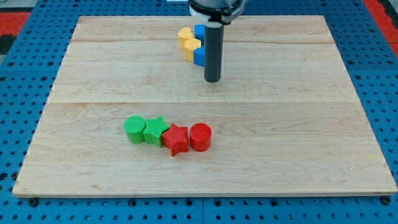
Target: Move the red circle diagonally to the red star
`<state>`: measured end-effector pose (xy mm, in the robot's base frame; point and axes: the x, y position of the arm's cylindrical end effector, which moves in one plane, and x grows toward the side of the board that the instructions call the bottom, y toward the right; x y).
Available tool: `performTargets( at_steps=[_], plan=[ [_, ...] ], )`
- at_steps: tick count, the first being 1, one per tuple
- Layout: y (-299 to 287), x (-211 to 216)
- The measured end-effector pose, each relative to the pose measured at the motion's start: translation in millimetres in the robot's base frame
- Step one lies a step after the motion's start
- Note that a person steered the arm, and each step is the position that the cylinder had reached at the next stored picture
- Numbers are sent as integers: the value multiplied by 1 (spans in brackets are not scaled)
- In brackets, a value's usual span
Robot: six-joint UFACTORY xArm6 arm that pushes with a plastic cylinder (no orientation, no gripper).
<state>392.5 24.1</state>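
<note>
The red circle point(200, 137) lies on the wooden board point(298, 124), below the middle, touching the right side of the red star point(176, 139). My tip point(212, 79) is at the end of the dark rod, well above the red circle toward the view's top, apart from both red blocks. It stands just right of and below a cluster of yellow and blue blocks.
A green star point(154, 130) touches the red star's left, with a green circle point(134, 129) left of it. Near the top, two yellow blocks point(188, 43) sit against two blue blocks point(199, 56), partly hidden by the rod.
</note>
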Motion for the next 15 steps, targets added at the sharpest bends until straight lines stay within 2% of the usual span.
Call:
performTargets(
  at_steps=[1, 2, 3, 4, 5, 6, 7, 8, 9, 10, 12, 14, 15],
  plan=[
    [3, 32],
    [60, 96],
    [61, 156],
    [-43, 161],
    [-111, 160],
    [-120, 143],
    [-96, 107],
    [-17, 135],
    [-65, 160],
    [-21, 183],
    [134, 139],
    [141, 65],
    [96, 91]
  ],
)
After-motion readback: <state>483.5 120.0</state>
